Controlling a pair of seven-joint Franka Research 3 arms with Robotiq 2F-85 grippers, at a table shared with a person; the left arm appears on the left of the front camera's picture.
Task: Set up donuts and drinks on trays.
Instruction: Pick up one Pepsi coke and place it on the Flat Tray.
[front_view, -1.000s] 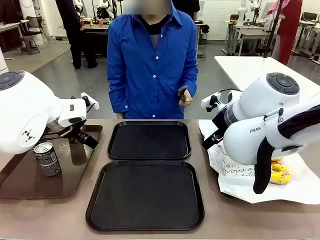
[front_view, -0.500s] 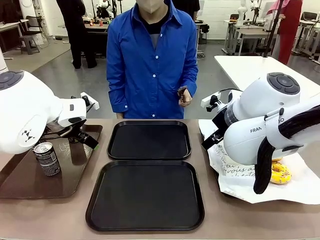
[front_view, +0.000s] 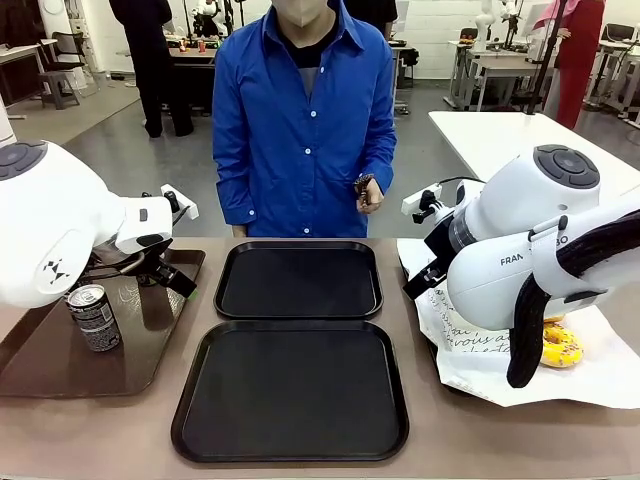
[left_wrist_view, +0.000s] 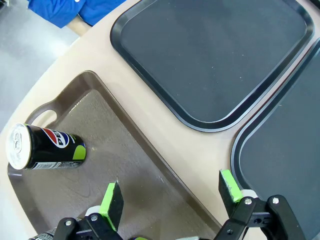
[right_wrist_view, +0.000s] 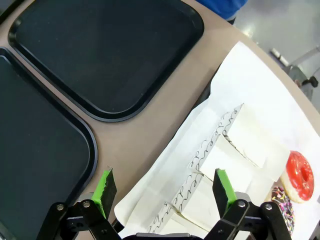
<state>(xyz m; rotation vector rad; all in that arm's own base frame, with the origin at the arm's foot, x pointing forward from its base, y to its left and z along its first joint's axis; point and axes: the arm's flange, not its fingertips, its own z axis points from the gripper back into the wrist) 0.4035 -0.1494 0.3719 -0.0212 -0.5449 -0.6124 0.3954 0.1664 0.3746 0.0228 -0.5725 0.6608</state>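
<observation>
Two black trays lie in the middle of the table, the far tray and the near tray, both bare. Two dark drink cans stand on the brown tray. My left gripper hovers open over that brown tray's inner edge, apart from the cans. At the right, donuts lie beside white sleeves: a yellow donut, a red-glazed donut and a sprinkled chocolate donut. My right gripper hangs open above the sleeves, holding nothing.
A white paper sheet lies under the donuts at the right. A person in a blue shirt stands at the far side, one hand held up near the waist. My right arm hides much of the paper.
</observation>
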